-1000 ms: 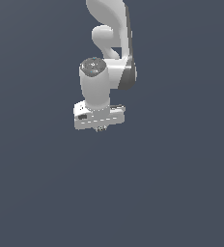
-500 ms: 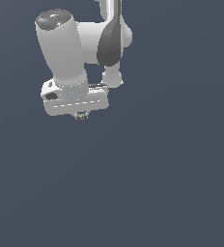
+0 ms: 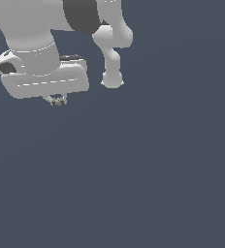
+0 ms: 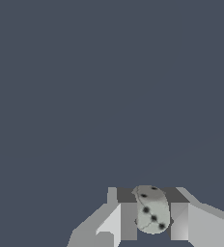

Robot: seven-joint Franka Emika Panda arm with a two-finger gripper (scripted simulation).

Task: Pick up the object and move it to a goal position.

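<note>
Pale grey and rounded, speckled with small black dots, the object (image 4: 152, 211) is sitting pinched between the two grey fingers (image 4: 128, 221) of the white robot hand (image 4: 153, 222), which is grasping it from both sides. In the exterior view the hand (image 3: 57, 100) is hanging at the upper part of that view's left, the object (image 3: 58, 101) barely peeking below its boxy white body, over a plain dark slate-blue background (image 3: 158, 184).
</note>
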